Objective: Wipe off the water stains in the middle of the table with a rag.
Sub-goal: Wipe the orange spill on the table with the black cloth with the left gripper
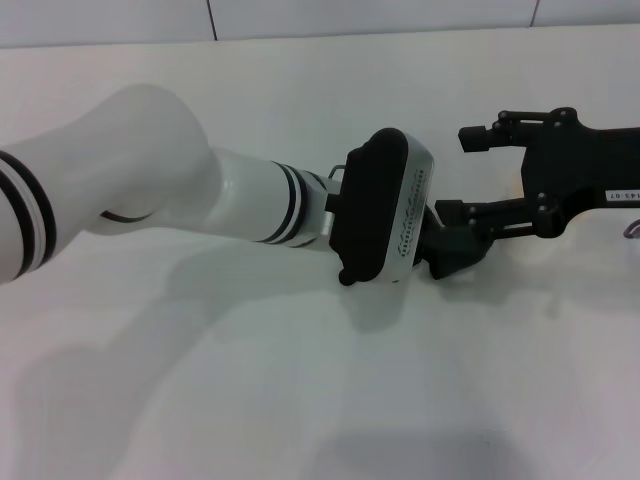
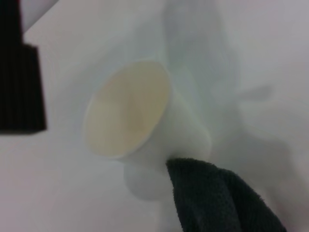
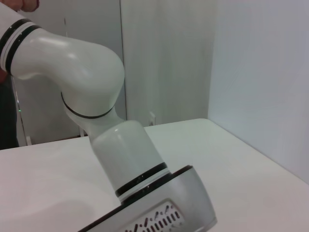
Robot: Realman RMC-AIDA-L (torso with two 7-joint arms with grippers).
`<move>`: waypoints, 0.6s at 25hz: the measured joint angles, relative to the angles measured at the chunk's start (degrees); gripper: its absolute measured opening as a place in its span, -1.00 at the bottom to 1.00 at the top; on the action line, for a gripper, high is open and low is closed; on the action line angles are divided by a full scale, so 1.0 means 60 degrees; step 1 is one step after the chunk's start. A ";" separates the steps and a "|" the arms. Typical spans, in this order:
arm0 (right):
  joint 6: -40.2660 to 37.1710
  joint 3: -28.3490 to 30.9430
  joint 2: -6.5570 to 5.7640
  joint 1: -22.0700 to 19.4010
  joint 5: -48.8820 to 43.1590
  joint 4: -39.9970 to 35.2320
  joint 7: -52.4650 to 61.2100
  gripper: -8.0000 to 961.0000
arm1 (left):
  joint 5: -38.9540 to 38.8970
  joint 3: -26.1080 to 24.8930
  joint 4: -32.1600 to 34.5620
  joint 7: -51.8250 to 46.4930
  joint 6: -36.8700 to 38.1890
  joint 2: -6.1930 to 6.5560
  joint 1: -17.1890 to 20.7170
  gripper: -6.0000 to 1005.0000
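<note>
A: Head view first. What shows there?

B: The left arm's white forearm crosses the white table (image 1: 300, 400) from the left, and its wrist block hides the left claw (image 1: 440, 245). Only dark parts poke out beyond it, so I cannot tell whether that claw is apart or together. The right claw (image 1: 455, 170) comes in from the right with its fingers spread apart and nothing between them; one tip is up near the far side, the other down beside the left arm's wrist.

A: Any rag or cup there?

B: Not that I can pick out. The left wrist view gives both. A white cup (image 2: 145, 125) stands upright on the table, its round mouth turned up, its long axis running down from the mouth. The inside looks pale yellowish.

A: And the rag?

B: The rag (image 2: 217, 198) is a dark green-black cloth, fuzzy like towelling, its edge touching the cup's side near the base. It reaches off the edge of the picture, so I cannot give its full shape or which way it lies. A black block sits at the other edge.

A: The right wrist view?

B: It shows neither. Just the left arm's white elbow and forearm over the table, with walls behind.
</note>
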 joint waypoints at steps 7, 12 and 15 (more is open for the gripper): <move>0.0007 -0.0007 0.0000 -0.0001 0.0000 -0.0007 0.0000 0.72 | -0.0053 -0.0042 -0.0158 0.0013 -0.0103 0.0010 0.0000 -0.80; 0.0014 -0.0015 0.0000 0.0000 0.0013 0.0021 -0.0009 0.72 | -0.0010 -0.0301 -0.0459 0.0118 -0.0667 0.0054 -0.0090 -0.80; 0.0015 -0.0022 0.0000 0.0000 0.0056 0.0041 -0.0037 0.72 | 0.0006 -0.0627 -0.0493 0.0196 -0.0896 0.0087 -0.0111 -0.79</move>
